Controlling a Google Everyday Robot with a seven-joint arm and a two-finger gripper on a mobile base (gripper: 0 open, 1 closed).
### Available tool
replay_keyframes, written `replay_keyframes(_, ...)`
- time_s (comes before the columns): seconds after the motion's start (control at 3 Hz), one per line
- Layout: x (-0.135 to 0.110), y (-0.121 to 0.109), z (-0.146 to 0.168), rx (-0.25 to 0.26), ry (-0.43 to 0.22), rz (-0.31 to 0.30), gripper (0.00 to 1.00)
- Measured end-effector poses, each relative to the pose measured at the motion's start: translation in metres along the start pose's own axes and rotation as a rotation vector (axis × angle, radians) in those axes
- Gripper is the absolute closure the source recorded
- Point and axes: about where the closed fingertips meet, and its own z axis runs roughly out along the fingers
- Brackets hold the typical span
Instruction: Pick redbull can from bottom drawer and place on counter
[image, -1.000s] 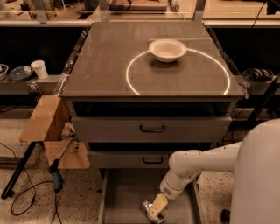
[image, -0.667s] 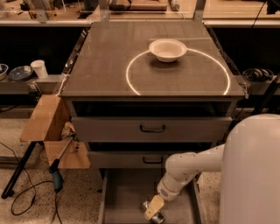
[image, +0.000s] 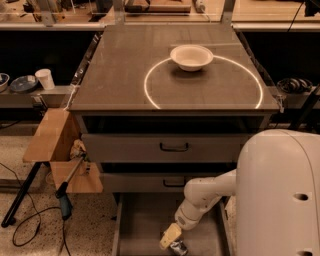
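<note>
The bottom drawer (image: 142, 225) is pulled open at the bottom of the view, a shallow grey tray. The redbull can (image: 179, 247), small and shiny silver, lies on its floor near the front edge. My gripper (image: 171, 239) reaches down into the drawer on the white arm and sits right at the can, its tan fingertip over the can's left side. The counter (image: 120, 75) is the grey-brown cabinet top above, marked with a bright white circle.
A white bowl (image: 191, 56) sits on the counter at the circle's top edge. Two grey drawers with black handles (image: 174, 147) are shut above the open one. A wooden box (image: 52, 137) and a cabled tool (image: 65, 200) stand left of the cabinet. My white body (image: 280, 195) fills the lower right.
My white body has grown much larger in the lower right. The gripper has shifted slightly left and stays low in the drawer at the can.
</note>
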Motion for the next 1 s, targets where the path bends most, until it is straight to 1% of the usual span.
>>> replay_keyframes(0.33, -0.001, -0.001, 0.009, 0.014, 0.004, 0.011, 0.0)
replay_keyframes(0.67, -0.004, -0.013, 0.056, 0.011, 0.064, 0.059, 0.0)
replay_keyframes(1.0, -0.004, -0.013, 0.056, 0.011, 0.064, 0.059, 0.0)
